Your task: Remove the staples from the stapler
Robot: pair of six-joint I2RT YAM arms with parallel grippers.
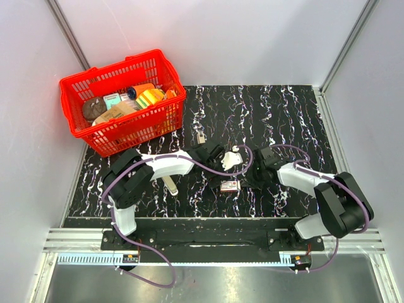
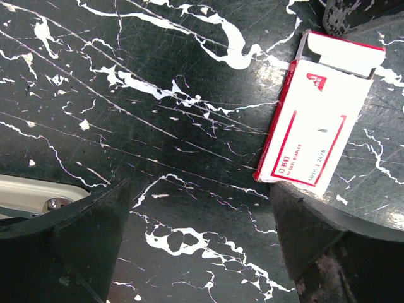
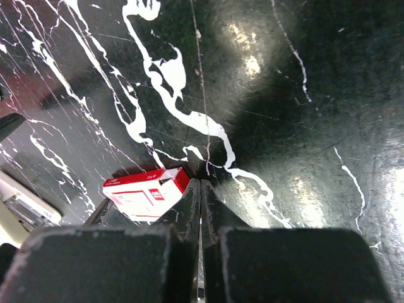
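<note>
Risk from here: shoving the stapler [image 1: 231,158] askew or skating it across the slick tabletop [image 1: 284,113] by pressing from one side with no hold on it. Could also bump the staple box [image 1: 230,185], lying off at its 3 o'clock. Stapler on the left of the tabletop, by the left arm. Left jaws at its 3 o'clock: spread wide, holding nothing. Right jaws at its 3 o'clock: pressed fully together, gripping nothing.
</note>
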